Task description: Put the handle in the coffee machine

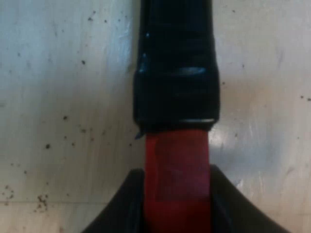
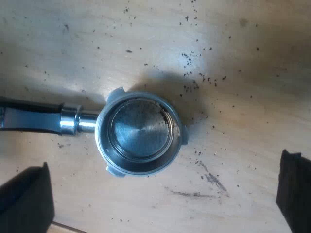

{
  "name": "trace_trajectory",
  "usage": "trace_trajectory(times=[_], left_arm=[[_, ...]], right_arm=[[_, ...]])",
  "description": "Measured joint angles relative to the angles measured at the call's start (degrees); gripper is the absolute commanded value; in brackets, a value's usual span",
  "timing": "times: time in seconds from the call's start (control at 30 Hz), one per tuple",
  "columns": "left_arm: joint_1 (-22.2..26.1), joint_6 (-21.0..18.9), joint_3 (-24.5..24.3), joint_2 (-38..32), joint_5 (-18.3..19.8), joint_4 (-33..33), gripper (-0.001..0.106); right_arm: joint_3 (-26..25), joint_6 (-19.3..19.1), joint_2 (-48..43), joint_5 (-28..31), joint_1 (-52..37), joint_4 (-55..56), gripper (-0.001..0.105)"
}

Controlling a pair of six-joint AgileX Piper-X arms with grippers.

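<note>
- Holder (image 2: 138, 133) rests on the coffee-flecked bench (image 2: 233, 48), not yet locked into the machine.
- Left gripper (image 1: 177, 208) fingers clamp its red handle end.
- Right gripper (image 2: 160, 189) fingers stand apart, holding nothing.

**Nothing to read**

We find no word, brand, number or sign: none on the holder (image 2: 138, 133), none on its handle (image 1: 177, 68) or the red end (image 1: 177, 179), none on the desk (image 2: 233, 48).
</note>
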Motion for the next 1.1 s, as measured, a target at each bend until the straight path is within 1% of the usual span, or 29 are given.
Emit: trace_trajectory(times=[0.07,0.13,0.4,0.5,0.53,0.63,0.7,0.77,0.87,0.9,0.97,1.0,1.07,1.1], left_arm=[[0.0,0.7,0.0,0.0,-0.7,-0.2,0.047],[0.0,0.9,0.2,0.0,-1.4,0.0,0.056],[0.0,2.4,-0.1,0.0,-2.0,1.2,0.058],[0.0,2.4,-2.5,-1.2,-1.8,2.4,0.058],[0.0,2.4,-3.7,-2.4,-1.5,2.9,0.058],[0.0,2.4,-7.8,-6.0,1.3,4.5,0.058],[0.0,2.4,-9.5,-8.9,2.9,5.2,0.061],[0.0,2.2,-10.9,-12.8,4.2,5.7,0.068],[0.0,1.4,-11.4,-17.8,5.2,7.1,0.075],[0.0,1.2,-11.3,-18.9,5.5,7.5,0.076],[0.0,-0.5,-11.3,-22.8,6.8,10.0,0.077],[0.0,-0.9,-11.3,-23.4,7.4,10.4,0.077],[0.0,-4.4,-11.3,-26.8,9.0,11.5,0.077],[0.0,-4.8,-11.3,-27.6,9.4,11.5,0.077]], right_arm=[[0.0,0.6,0.0,0.0,0.0,0.0,0.095],[0.0,0.6,0.0,0.0,0.0,0.0,0.095],[0.0,0.7,0.0,0.0,0.0,0.0,0.095],[0.0,1.5,-0.2,0.0,0.0,0.1,0.095],[0.0,1.9,-0.4,0.0,0.0,0.1,0.095],[0.0,3.0,-2.3,0.3,0.0,0.3,0.095],[0.0,4.2,-3.8,0.6,0.0,0.3,0.095],[0.0,5.7,-6.4,1.0,0.0,0.5,0.095],[0.0,8.3,-9.1,1.3,0.0,0.6,0.095],[0.0,8.9,-9.5,1.3,0.2,0.6,0.095],[0.0,10.8,-10.4,2.4,2.0,0.7,0.095],[0.0,11.1,-10.5,2.6,2.7,0.7,0.095],[0.0,12.7,-10.5,4.7,5.7,0.7,0.095],[0.0,13.4,-10.5,5.3,6.5,0.7,0.095]])
